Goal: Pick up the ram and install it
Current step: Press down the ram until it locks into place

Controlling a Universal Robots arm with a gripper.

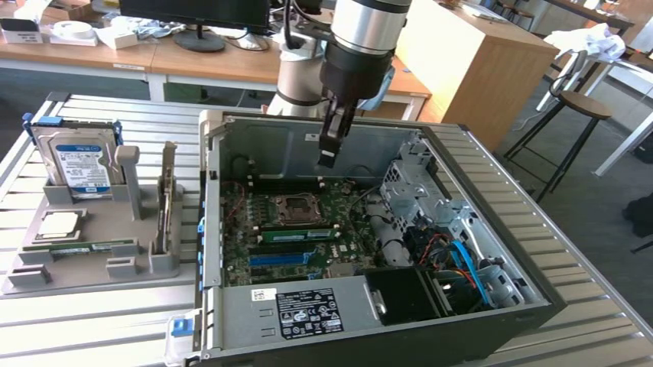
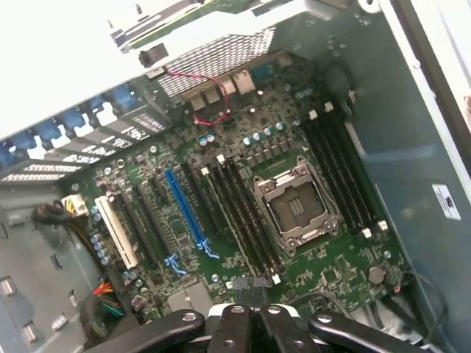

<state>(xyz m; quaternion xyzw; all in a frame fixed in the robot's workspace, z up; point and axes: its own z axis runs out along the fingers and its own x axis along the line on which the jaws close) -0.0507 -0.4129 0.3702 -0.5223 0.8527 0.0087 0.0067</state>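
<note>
Comes down from the top centre of the exterior view as a silver-and-black arm (image 1: 359, 34), wrist held near vertical. Ends in a slim dark tool (image 1: 329, 157) hanging at upper centre of that frame, tilted slightly toward the exterior view's left. Fingers pressed together, nothing between them. In the wrist view, sits along the bottom edge at centre as black linkages meeting at the closed tool (image 2: 255, 309).
</note>
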